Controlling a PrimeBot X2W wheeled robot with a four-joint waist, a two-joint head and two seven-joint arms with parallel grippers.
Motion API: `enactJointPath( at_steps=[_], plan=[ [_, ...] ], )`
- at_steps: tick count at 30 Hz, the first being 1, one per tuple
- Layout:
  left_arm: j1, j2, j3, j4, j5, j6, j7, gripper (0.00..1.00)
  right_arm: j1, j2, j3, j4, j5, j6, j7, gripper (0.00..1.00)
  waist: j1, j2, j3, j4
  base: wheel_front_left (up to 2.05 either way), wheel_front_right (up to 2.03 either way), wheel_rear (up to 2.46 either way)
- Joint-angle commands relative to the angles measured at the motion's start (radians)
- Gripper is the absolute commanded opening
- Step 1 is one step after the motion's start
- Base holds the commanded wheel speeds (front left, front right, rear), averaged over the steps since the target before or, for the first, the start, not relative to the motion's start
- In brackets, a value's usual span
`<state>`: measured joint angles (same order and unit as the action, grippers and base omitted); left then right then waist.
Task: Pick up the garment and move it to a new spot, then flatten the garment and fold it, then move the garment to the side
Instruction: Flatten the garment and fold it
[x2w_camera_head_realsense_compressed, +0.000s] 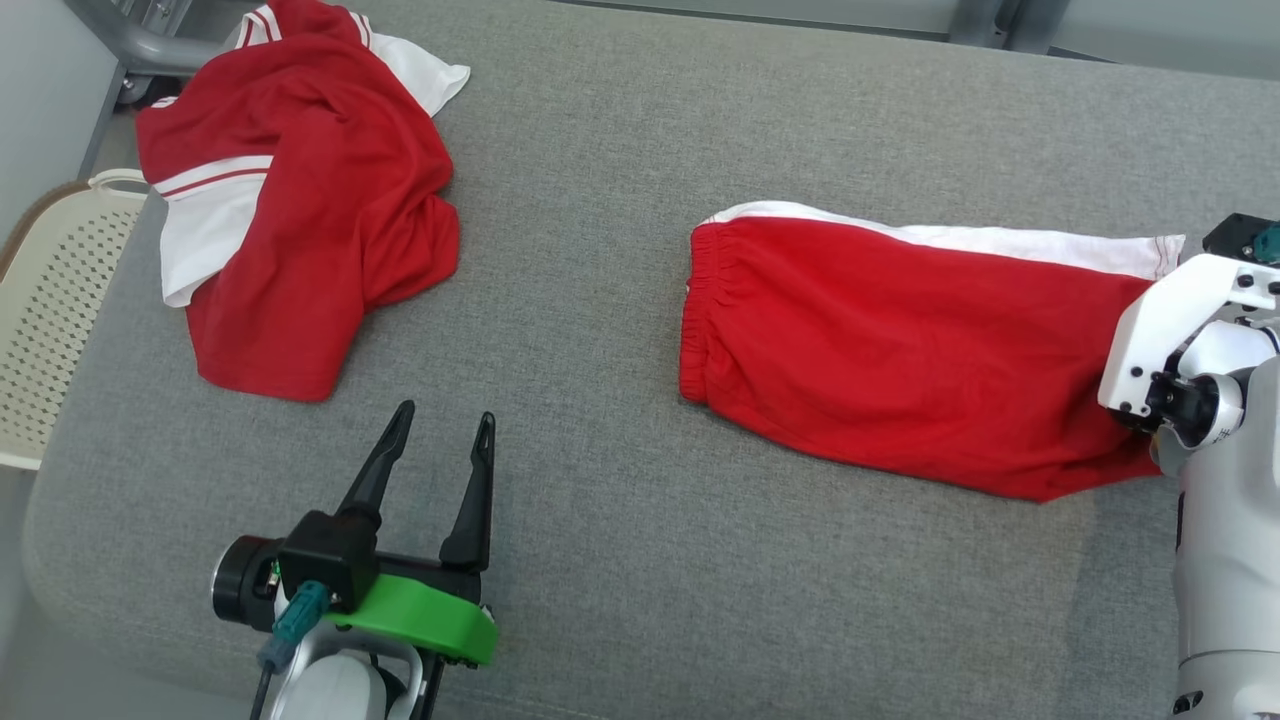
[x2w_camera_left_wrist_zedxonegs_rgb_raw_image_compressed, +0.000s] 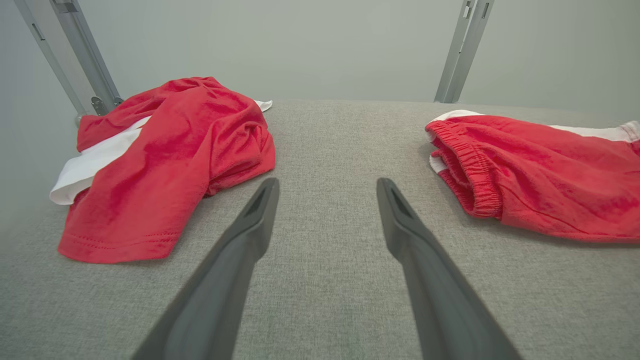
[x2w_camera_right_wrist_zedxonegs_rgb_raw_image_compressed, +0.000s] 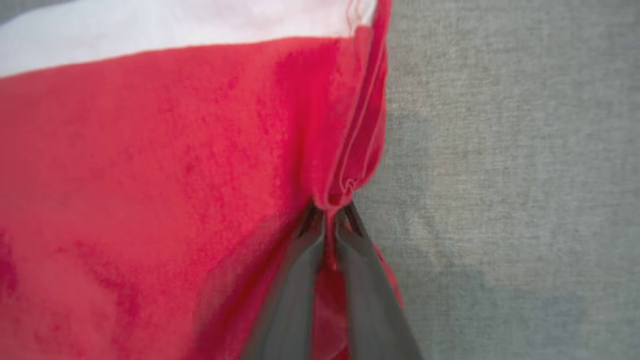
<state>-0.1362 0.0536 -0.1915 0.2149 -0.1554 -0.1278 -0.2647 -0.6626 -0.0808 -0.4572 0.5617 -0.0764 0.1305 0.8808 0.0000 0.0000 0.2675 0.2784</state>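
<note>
The right gripper (x2w_camera_right_wrist_zedxonegs_rgb_raw_image_compressed: 327, 215) is clamped on a bunched fold at the hem of the red shorts (x2w_camera_head_realsense_compressed: 900, 370), which lie flat on the right of the grey cloth surface (x2w_camera_head_realsense_compressed: 600, 560), waistband toward the middle. The left gripper (x2w_camera_head_realsense_compressed: 446, 412) hovers with fingers spread, holding nothing, near a crumpled red-and-white shirt (x2w_camera_head_realsense_compressed: 300, 200) beside a basket (x2w_camera_head_realsense_compressed: 60, 300).
</note>
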Motion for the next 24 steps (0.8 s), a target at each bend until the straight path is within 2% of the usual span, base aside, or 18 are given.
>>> enactJointPath(
  at_steps=[1, 7, 18, 24],
  plan=[
    [-0.016, -0.001, 0.002, 0.001, -0.005, -0.003, 0.0, 1.0, 0.018, 0.004, -0.003, 0.03, -0.016, 0.0, -0.004, 0.0, 0.0, 0.0, 0.002, 0.002, 0.0, 0.0, 0.0],
    [-0.016, -0.001, 0.008, 0.006, -0.007, -0.003, 0.0, 1.0, -0.003, -0.029, -0.027, 0.022, -0.067, -0.001, -0.03, 0.0, 0.0, 0.0, 0.0, 0.003, 0.0, 0.0, 0.0],
    [-0.003, -0.002, 0.013, 0.015, -0.009, -0.003, 0.0, 1.0, 0.005, -0.131, -0.037, -0.054, -0.176, -0.001, -0.051, 0.0, 0.0, 0.0, -0.021, 0.0, 0.0, 0.0, 0.0],
    [0.004, -0.002, 0.013, 0.018, -0.012, -0.003, 0.0, 1.0, 0.007, -0.13, 0.004, -0.096, -0.187, 0.0, -0.028, 0.0, 0.0, 0.0, -0.032, -0.004, 0.0, 0.0, 0.0]
  ],
)
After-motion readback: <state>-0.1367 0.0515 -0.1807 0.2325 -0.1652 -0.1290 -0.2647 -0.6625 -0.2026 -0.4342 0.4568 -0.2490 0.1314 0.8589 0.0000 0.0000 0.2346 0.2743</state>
